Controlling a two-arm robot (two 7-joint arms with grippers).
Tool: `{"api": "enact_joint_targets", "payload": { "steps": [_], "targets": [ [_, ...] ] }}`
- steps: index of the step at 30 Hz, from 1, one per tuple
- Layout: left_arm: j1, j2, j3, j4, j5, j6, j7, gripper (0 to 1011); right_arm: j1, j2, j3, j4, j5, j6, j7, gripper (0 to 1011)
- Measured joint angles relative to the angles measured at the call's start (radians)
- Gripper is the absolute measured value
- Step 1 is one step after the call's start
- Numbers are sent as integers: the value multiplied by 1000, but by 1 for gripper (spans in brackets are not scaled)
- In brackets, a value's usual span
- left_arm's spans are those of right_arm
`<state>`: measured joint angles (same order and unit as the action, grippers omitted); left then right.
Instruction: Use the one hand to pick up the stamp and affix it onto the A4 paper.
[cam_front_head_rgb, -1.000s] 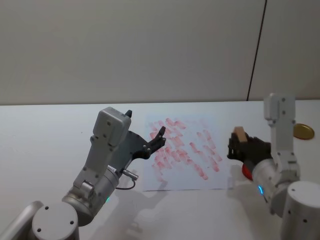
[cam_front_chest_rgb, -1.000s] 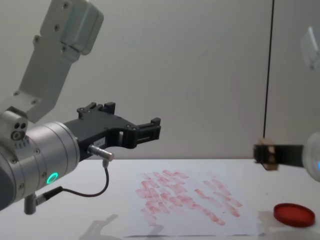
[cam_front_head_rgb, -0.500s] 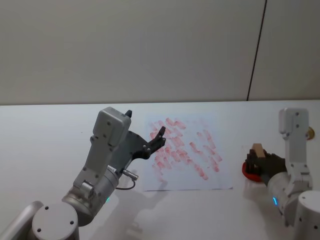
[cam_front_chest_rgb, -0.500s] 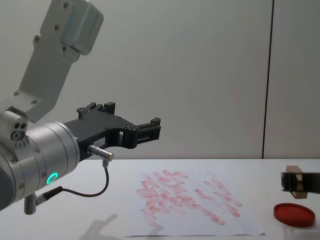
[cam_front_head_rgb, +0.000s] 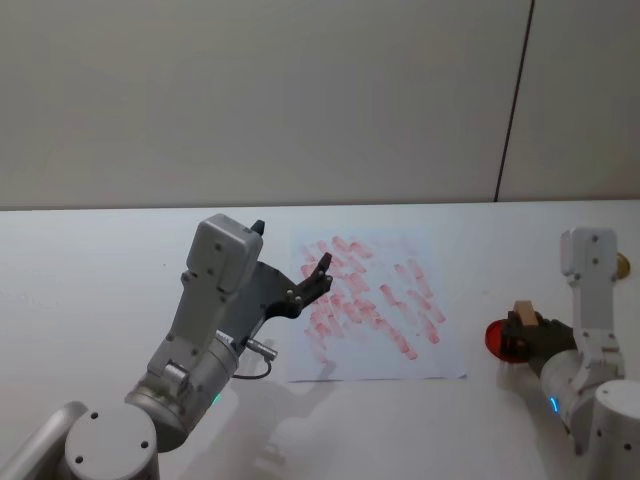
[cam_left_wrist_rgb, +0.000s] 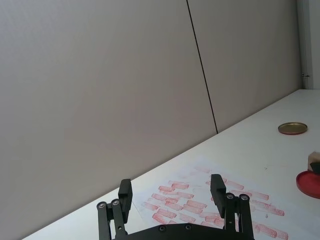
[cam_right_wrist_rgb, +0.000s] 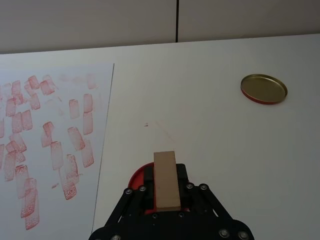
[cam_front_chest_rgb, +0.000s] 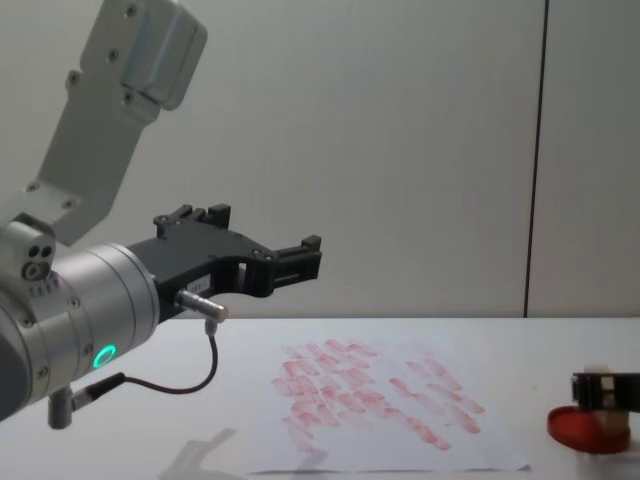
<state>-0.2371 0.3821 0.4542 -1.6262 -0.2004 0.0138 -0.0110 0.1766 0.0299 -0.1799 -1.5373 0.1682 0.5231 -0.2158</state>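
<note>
Right wrist view: the right gripper (cam_right_wrist_rgb: 165, 200) is clamped on the stamp (cam_right_wrist_rgb: 166, 179), upright between its fingers, over the red dish (cam_front_head_rgb: 503, 338) beside the paper (cam_front_head_rgb: 372, 308). Left gripper (cam_left_wrist_rgb: 172, 192) hangs spread, idle.

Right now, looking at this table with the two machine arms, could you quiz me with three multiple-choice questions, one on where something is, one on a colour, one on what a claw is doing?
1. Where is the small tan wooden block stamp?
A. Lying on the paper
B. Held over the flat round red ink dish
C. Beside the gold lid

2. What colour are the marks on the white A4 paper sheet?
A. Blue
B. Black
C. Red-pink

3. What is the right gripper doing?
A. Shut on the stamp
B. Open and empty
C. Pressing the paper

Answers: 1 B, the right wrist view shows the block above the red dish, off the sheet's right edge. 2 C, rows of red-pink oblongs cover the sheet. 3 A, its black fingers clamp the block's sides. The left gripper hangs open above the paper's left part.
</note>
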Motion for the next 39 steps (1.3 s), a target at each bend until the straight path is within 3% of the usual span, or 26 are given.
{"api": "enact_joint_targets", "payload": {
  "steps": [6,8,11,13,24,39],
  "targets": [
    [0,0,0,0,0,0,0,993,14,-2,6,30,-1,-11,13,406],
    [0,0,0,0,0,0,0,993,16,-3,8,36,-2,-15,16,507],
    [0,0,0,0,0,0,0,993,19,-4,9,41,-3,-23,25,567],
    [0,0,0,0,0,0,0,993,19,-4,9,41,-5,-33,32,671],
    [0,0,0,0,0,0,0,993,-8,2,6,-19,-30,-107,72,970],
    [0,0,0,0,0,0,0,993,-77,30,-1,-149,-78,-220,122,1001]
  ]
}}
